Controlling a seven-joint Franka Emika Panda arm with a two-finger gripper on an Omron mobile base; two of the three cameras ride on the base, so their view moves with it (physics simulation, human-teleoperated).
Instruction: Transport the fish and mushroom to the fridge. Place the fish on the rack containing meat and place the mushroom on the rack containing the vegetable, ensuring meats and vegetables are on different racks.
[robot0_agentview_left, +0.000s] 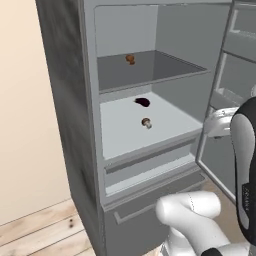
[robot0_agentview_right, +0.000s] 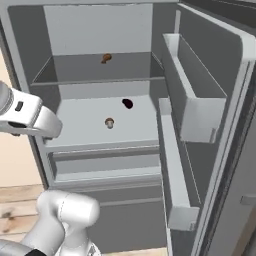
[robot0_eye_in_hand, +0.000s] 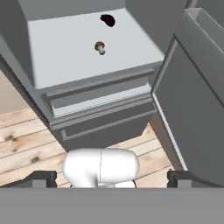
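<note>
Mushroom sat on the white rack near the eggplant; meat on the darker rack. Gripper wide open, empty, outside the fridge. Fish unseen: fetch it next, place beside meat.

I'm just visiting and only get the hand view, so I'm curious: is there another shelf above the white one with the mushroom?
Observer: Yes, a darker grey shelf sits above it inside the fridge.
Operator: Anything on it?
Observer: One small orange-brown lump of meat, towards the back.
Operator: And the open door?
Observer: The right base view shows the door carrying two bins, an upper bin and a lower bin beneath it.
</note>
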